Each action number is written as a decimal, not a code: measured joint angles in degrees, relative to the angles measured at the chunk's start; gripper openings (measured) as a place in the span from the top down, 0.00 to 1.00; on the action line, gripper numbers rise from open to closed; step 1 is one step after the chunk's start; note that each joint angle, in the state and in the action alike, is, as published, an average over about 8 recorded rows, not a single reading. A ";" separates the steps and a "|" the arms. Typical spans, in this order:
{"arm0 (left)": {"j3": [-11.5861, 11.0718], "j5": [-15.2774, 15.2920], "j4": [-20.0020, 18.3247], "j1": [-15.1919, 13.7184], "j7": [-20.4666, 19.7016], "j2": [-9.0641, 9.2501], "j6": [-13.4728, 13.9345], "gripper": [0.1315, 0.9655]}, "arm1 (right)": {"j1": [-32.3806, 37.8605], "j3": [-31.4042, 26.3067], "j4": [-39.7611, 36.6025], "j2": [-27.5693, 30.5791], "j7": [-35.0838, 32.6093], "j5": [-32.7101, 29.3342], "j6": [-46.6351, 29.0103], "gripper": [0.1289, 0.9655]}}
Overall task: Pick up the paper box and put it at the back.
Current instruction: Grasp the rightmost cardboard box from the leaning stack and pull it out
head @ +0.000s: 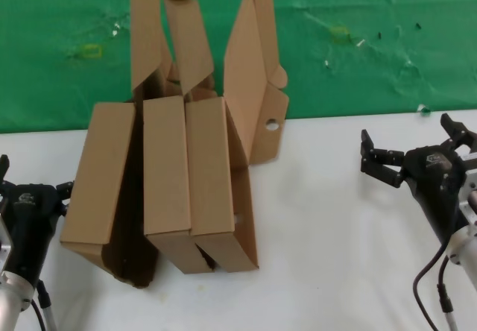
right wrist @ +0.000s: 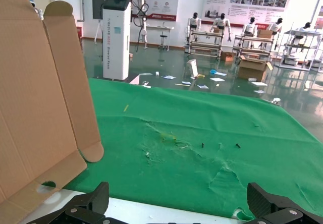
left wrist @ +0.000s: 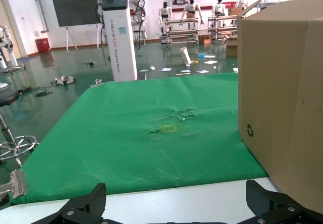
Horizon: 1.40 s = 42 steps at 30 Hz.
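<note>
The paper box (head: pixel 250 85) stands open at the table's middle, its flap lid raised over the green cloth at the back (head: pixel 373 48) and a round hole (head: pixel 272 124) in its side wall. Its flaps show in the right wrist view (right wrist: pixel 40 108). My right gripper (head: pixel 411 143) is open and empty to the right of the box, well apart from it, over the white table; it also shows in the right wrist view (right wrist: pixel 179 206). My left gripper (head: pixel 33 180) is open and empty at the lower left, beside the boxes, and also shows in the left wrist view (left wrist: pixel 176 206).
Two alike brown boxes (head: pixel 100 174) (head: pixel 165 167) (head: pixel 212 167) stand to the left of the paper box. The leftmost fills the side of the left wrist view (left wrist: pixel 287 93). White tabletop (head: pixel 328 227) lies between the boxes and my right arm. The cloth is wrinkled (right wrist: pixel 202 148).
</note>
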 joint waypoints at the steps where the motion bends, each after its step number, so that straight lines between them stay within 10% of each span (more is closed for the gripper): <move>1: 0.00 0.00 0.00 0.00 0.00 0.00 0.00 0.00 | 0.00 0.00 0.00 0.00 0.00 0.00 0.00 0.00; 26: 0.00 0.00 0.00 0.00 0.00 0.00 0.00 0.01 | -1.71 -0.57 4.66 3.24 -2.43 -0.96 -0.64 0.00; 42: 0.00 0.00 0.00 0.00 0.00 0.00 0.00 0.23 | -12.03 6.30 15.94 11.09 -32.73 16.02 -36.55 0.00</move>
